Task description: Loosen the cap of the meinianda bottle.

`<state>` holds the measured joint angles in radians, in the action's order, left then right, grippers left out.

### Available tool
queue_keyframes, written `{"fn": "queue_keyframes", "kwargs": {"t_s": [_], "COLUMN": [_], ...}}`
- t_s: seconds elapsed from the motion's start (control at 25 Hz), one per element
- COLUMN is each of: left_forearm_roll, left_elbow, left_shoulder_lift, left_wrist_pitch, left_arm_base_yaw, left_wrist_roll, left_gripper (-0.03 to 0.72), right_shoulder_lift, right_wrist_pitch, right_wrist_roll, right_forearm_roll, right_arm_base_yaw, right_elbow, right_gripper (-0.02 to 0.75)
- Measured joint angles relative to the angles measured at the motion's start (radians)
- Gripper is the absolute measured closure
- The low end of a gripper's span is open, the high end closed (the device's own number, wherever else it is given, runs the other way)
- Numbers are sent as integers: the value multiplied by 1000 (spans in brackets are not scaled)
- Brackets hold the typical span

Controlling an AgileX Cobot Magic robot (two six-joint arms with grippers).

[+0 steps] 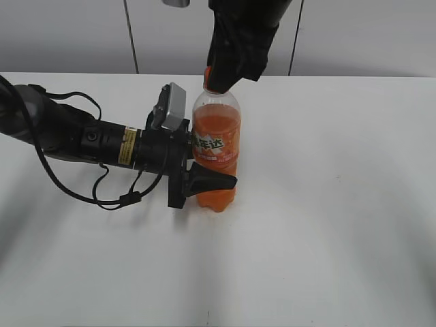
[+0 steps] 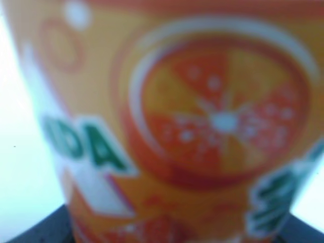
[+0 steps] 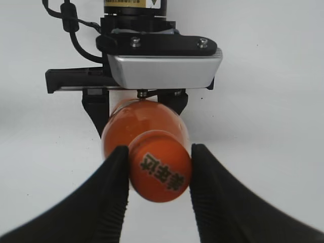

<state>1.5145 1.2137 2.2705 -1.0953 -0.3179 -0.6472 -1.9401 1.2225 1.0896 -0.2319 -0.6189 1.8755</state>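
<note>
Orange cap (image 3: pixel 160 172), printed with dark characters on top, is sitting on the meinianda bottle (image 1: pixel 216 146), which is standing upright near the middle of the white table (image 1: pixel 327 225). Right gripper (image 3: pixel 159 174) is coming down from above, its two black fingers (image 3: pixel 114 182) flanking the cap; the left-hand one is touching the cap's side, while at the other I cannot tell contact from a sliver of gap, so the pinch looks light at best. Left gripper (image 1: pixel 204 182) is reaching in level from the left, its jaws closing around the lower body of the bottle and clamping it, below the orange-green label (image 2: pixel 202 116), which is filling the blurred left wrist view. Black cables (image 1: pixel 102 194) are trailing on the table beside that arm.
</note>
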Motion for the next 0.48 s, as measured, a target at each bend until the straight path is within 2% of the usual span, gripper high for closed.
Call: {"fn": "queue_keyframes", "kwargs": {"t_s": [0.24,0.48], "left_forearm_roll": [0,0], "left_elbow": [0,0], "left_shoulder_lift": [0,0], "left_wrist_pitch": [0,0], "left_arm_base_yaw": [0,0], "left_wrist_roll": [-2,-2], "left_gripper": [287,287], "right_shoulder_lift": [16,16], "right_wrist_pitch": [0,0], "right_wrist_roll": [-6,-26], "right_forearm_roll": [3,-14], "right_arm_base_yaw": [0,0], "right_elbow": [0,0], "right_gripper": [430,371]}}
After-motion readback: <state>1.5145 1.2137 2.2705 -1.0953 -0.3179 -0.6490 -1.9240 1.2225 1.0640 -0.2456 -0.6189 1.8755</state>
